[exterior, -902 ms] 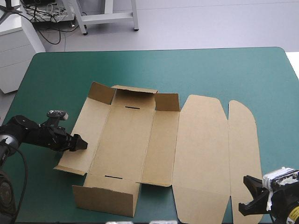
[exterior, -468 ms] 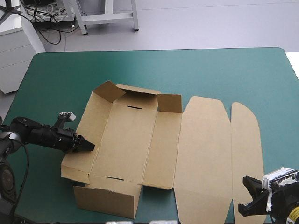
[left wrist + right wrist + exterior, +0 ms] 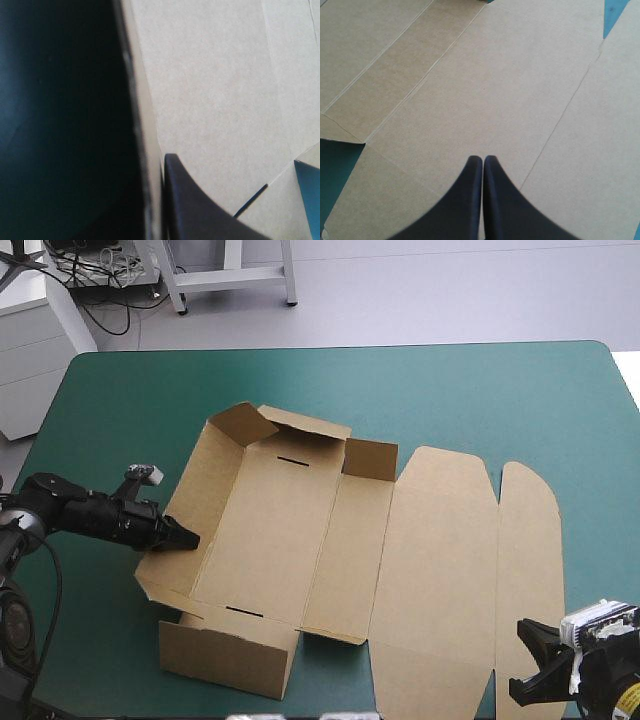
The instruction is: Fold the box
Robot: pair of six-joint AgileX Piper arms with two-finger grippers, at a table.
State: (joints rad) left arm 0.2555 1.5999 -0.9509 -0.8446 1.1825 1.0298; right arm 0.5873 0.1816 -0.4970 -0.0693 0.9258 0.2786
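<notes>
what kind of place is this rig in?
Most likely a robotics lab test bench: a teal-green covered table, a left gripper shut on the raised wall of a cut brown box, and a right gripper shut by its flat lid.

The left arm [image 3: 75,515] reached in low from the left side, stretched almost level, wrist pointing toward the middle. The left gripper [image 3: 180,538] was all but closed, pinching a raised wall of the box [image 3: 275,530], with one black finger [image 3: 200,212] showing on the wall's inner side. The right arm [image 3: 600,660] sat at the near right corner. The right gripper [image 3: 483,161] had its fingers pressed together in one pointed arch.
</notes>
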